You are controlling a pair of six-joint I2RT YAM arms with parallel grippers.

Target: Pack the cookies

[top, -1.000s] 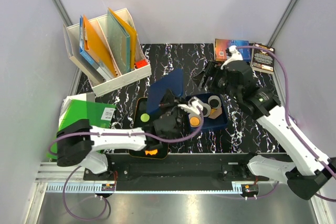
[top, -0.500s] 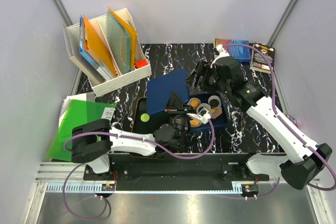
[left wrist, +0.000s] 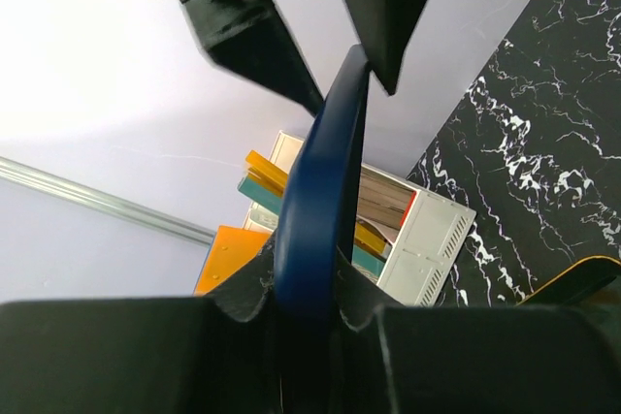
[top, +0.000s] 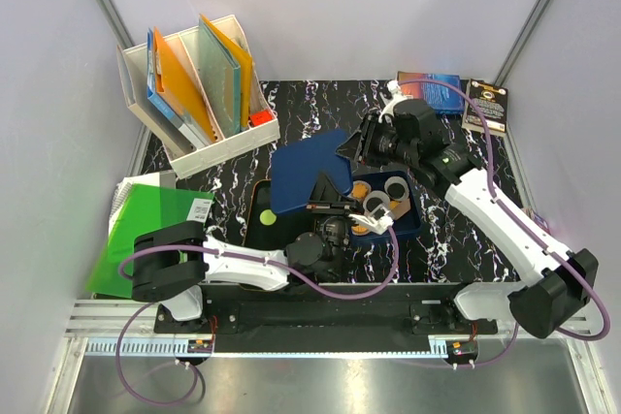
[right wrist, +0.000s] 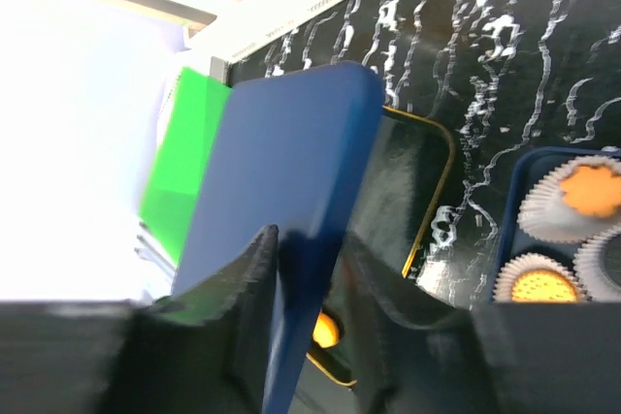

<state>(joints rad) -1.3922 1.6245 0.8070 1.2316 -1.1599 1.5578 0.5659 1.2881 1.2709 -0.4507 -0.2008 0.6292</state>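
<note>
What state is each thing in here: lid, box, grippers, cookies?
blue lid: off the box, tilted, held over the tray.
blue box: open, liners holding orange cookies inside.
left gripper: shut on the lid's edge.
right gripper: closing on the lid's edge.
green cookie: unpacked, lying on the black tray.

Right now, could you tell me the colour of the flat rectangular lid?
The flat rectangular lid is dark blue; right wrist view shows it best.
</note>
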